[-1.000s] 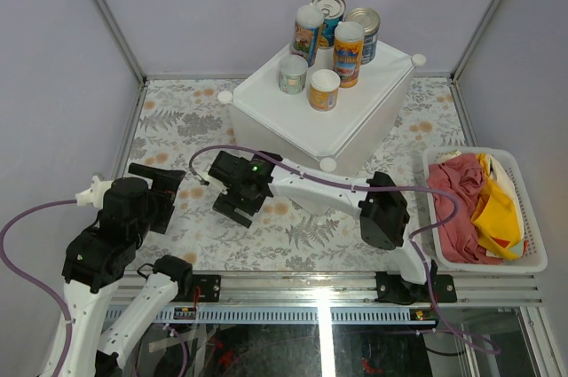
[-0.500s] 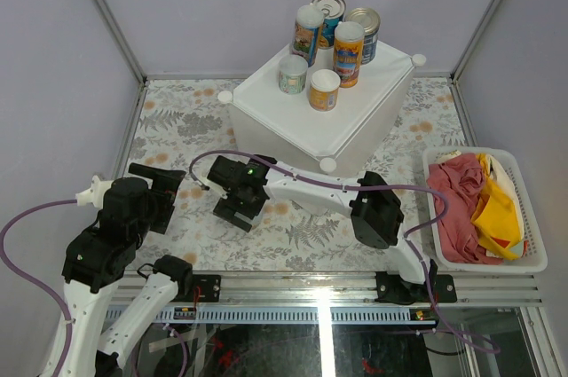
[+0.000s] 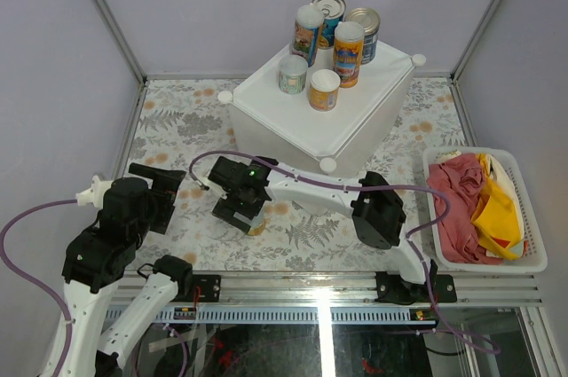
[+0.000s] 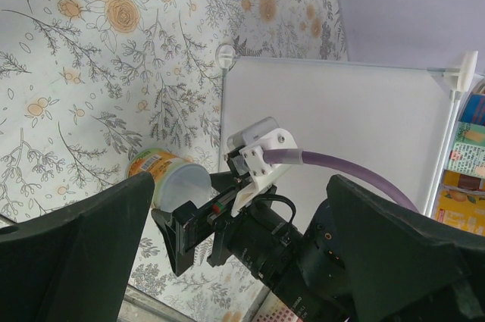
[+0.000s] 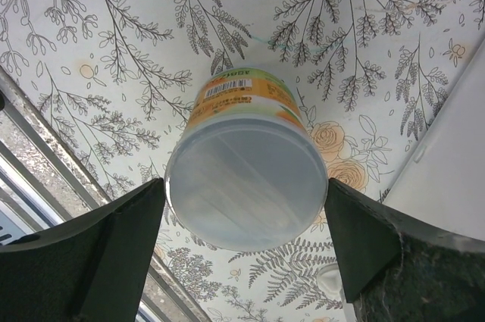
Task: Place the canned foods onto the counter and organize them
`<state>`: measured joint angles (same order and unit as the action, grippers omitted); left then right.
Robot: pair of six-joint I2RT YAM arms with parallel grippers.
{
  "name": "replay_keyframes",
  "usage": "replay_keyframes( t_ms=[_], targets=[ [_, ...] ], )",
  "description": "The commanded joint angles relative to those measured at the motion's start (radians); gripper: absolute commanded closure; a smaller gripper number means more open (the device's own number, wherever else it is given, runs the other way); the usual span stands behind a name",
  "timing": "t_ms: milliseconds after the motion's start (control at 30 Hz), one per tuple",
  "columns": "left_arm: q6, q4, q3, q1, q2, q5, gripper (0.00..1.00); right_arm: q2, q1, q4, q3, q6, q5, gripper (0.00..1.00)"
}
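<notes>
- A yellow-orange labelled tin with a white lid (image 5: pixel 246 178) sat on the floral-patterned surface (image 3: pixel 177 120), near the front of the white cube-shaped plastic box (image 3: pixel 284 124).
- The right gripper (image 3: pixel 247 215) hung over it, dark fingers (image 5: pixel 83 261) flanking the tin's sides; whether they pressed it or stood just free could not be told.
- The left gripper (image 3: pixel 162 192) hovered at the left, fingers spread wide, nothing between them.
- Six more tins (image 3: pixel 324 90) clustered on the box's flat top, toward its far corner.
</notes>
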<state>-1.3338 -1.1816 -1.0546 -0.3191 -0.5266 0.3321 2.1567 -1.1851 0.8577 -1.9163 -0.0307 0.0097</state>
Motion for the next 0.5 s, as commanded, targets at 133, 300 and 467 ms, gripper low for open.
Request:
replay_keyframes(
  t_ms=[133,300,467],
  targets=[
    [0.043,0.055,-0.078,0.0,0.008,0.04,0.02,-0.188,-0.008,-0.197,0.166,-0.033,0.032,0.09],
    [0.08,0.064,-0.148,-0.002,-0.021,0.043,0.02,-0.25,-0.008,-0.306,0.255,-0.048,0.044,0.09],
    [0.085,0.065,-0.181,-0.001,-0.026,0.045,0.02,-0.326,-0.025,-0.438,0.385,-0.062,0.089,0.08]
  ],
)
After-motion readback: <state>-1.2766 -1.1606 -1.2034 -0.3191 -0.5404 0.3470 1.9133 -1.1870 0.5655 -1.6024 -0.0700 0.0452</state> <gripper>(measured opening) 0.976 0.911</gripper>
